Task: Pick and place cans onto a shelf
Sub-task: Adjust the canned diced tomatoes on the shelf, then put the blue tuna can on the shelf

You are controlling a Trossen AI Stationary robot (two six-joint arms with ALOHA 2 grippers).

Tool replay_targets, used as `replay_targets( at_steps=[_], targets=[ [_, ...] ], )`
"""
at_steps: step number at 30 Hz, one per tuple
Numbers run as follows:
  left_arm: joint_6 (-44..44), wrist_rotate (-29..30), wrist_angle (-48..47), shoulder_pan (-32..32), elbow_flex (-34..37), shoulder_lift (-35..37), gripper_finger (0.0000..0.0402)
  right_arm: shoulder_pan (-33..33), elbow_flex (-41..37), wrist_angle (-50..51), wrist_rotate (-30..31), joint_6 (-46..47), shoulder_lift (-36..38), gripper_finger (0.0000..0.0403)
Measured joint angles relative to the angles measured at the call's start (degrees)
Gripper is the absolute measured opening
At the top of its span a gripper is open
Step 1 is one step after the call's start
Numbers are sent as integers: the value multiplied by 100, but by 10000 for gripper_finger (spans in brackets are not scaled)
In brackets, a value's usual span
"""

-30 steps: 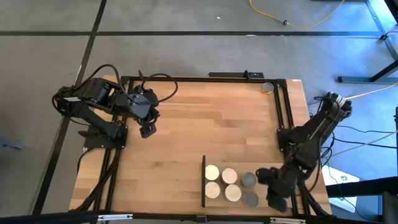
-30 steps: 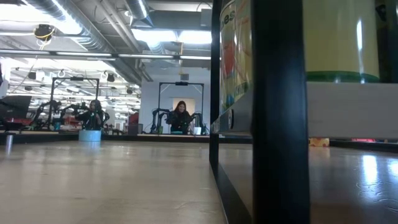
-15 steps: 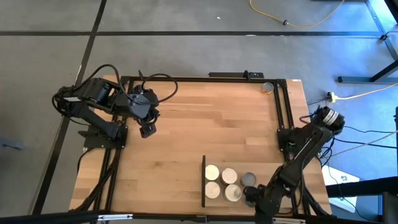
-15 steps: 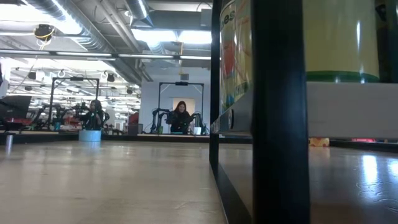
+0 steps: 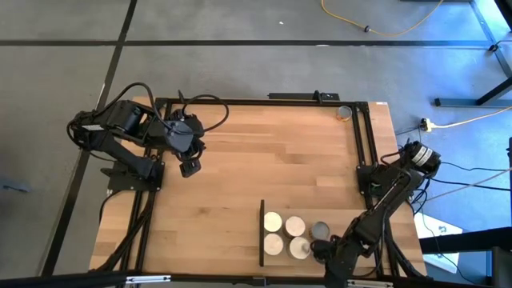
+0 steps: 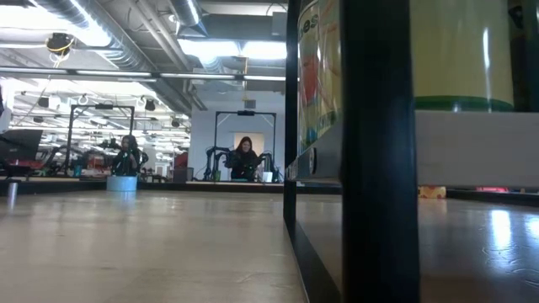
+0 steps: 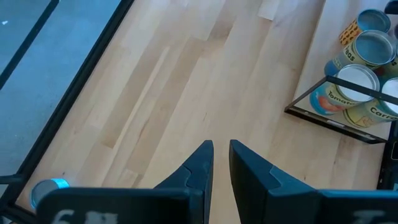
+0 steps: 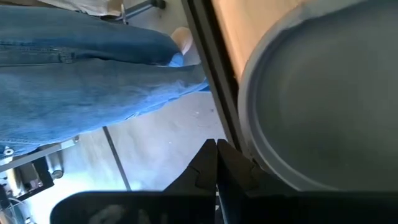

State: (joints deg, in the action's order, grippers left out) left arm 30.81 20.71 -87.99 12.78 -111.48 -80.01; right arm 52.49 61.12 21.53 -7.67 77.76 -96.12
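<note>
My right gripper, pinched closed on nothing, sits at the worktop's near edge, touching the grey-topped can at its six o'clock beside the shelf; left gripper waits far off, narrowly parted.

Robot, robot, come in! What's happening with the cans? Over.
Right gripper shut, empty, low beside the cans on the shelf. Left gripper waits far off. Nothing blocking.

The right gripper covers one grey can, so that can cannot be seen from above. In its wrist view a big grey can top just past the fingertips is blurry and cut off. Far-off people are too small to tell.
</note>
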Motion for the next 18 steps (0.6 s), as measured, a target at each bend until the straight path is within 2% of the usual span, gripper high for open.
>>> replay_targets(
  at_steps=[7,11,14,18],
  targets=[
    [2,-55,0,2,0,0,44,-9,15,-143,-38,0,0,4],
    [2,-57,-48,2,0,0,44,-9,423,-121,-51,-128,6,4],
    [7,-66,-218,2,0,0,44,-7,911,245,237,-307,7,4],
    [183,-66,-219,0,78,-4,44,-7,1696,1102,942,-485,9,4]
  ],
)
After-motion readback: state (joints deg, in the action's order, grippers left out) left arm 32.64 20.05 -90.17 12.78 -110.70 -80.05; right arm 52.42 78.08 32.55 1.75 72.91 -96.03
